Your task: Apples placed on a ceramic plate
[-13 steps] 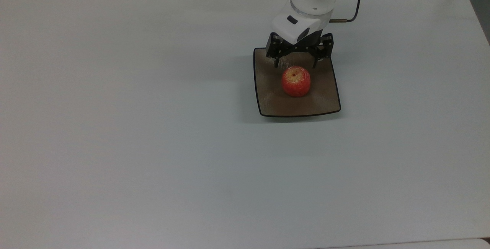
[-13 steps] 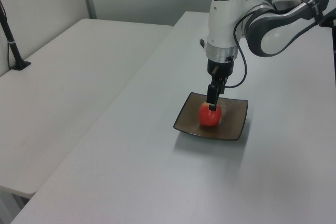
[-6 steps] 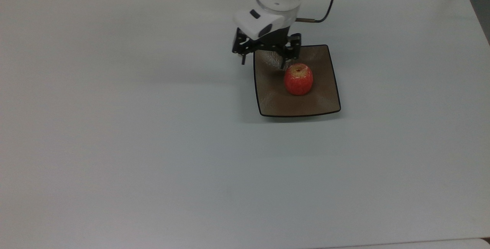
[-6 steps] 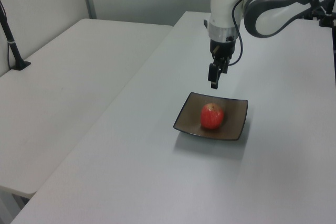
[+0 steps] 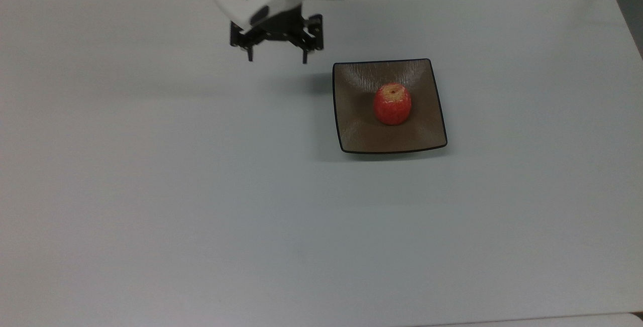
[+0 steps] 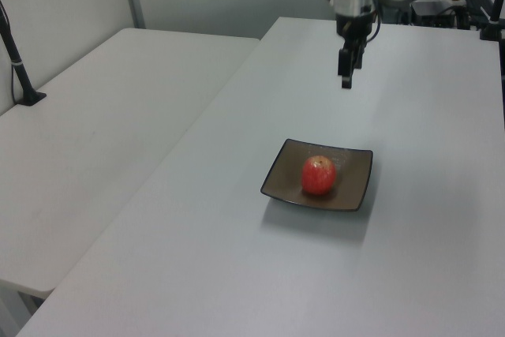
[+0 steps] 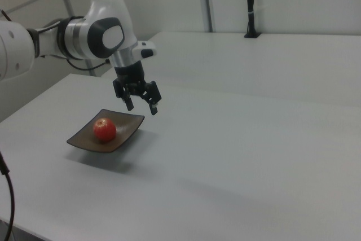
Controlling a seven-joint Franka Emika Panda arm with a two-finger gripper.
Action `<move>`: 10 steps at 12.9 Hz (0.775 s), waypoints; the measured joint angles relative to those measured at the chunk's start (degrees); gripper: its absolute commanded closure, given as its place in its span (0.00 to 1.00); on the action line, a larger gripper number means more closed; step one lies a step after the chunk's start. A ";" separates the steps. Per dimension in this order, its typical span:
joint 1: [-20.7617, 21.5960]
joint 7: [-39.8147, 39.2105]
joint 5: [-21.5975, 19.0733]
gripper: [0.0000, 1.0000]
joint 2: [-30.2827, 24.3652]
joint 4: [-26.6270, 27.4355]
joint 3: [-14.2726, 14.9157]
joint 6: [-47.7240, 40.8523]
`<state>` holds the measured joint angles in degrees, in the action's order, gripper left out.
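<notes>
Speckled round apple (image 5: 392, 104) on glossy square plate (image 5: 357, 133)

red apple (image 5: 392, 104) upright, stem up | mid brown sq plate (image 5: 361, 136)

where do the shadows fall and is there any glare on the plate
Top view: the gripper, fingers open, casts a faint soft shadow on the table just left of the plate; pale glare streaks the plate's far inner edge. Left view: a soft shadow lies on the near side of the plate; the apple shows a small highlight. Right view: a diffuse shadow spreads under the plate.
</notes>
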<state>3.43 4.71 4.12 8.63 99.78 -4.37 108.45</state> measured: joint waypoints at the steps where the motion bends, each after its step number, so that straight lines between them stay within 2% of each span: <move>1: 0.00 -2.23 -1.64 0.00 -1.36 0.03 1.78 -0.70; 3: 0.01 -3.42 -3.85 0.00 -2.87 0.25 3.56 -0.95; 10: 0.40 -3.41 -4.00 0.00 -3.77 1.56 3.63 -0.95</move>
